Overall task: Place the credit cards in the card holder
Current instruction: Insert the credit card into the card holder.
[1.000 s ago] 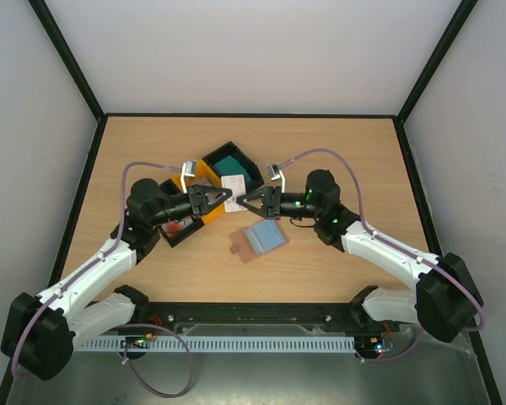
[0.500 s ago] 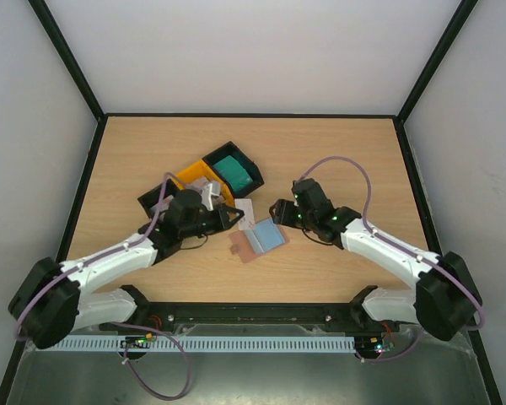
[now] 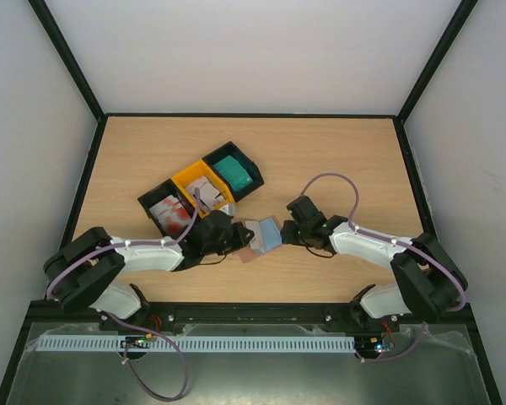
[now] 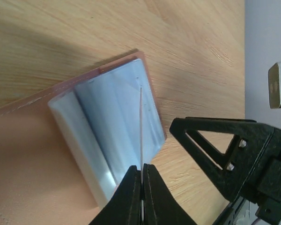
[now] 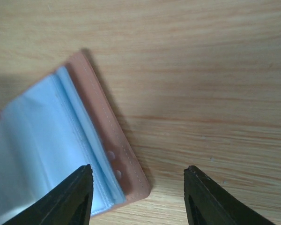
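The card holder (image 3: 261,239) lies open on the wood, pinkish-brown outside with pale blue pockets (image 4: 113,117). My left gripper (image 4: 141,169) is shut on a thin pale credit card (image 4: 141,123), seen edge-on, standing on the blue pockets. My right gripper (image 5: 138,173) is open just above the table, straddling the holder's near corner (image 5: 131,180); its fingers (image 4: 210,140) also show in the left wrist view, beside the holder's right edge. More credit cards sit in trays: red-and-white (image 3: 170,211), pale (image 3: 205,194) and teal (image 3: 234,171).
Three joined trays, black (image 3: 153,199), yellow (image 3: 190,178) and black (image 3: 251,165), stand in a slanted row behind and left of the holder. Black-framed walls surround the wooden table (image 3: 346,160).
My left arm has swung from the trays down to the holder, carrying the card. The right arm has come in low to the holder's right edge, and its jaws have opened.
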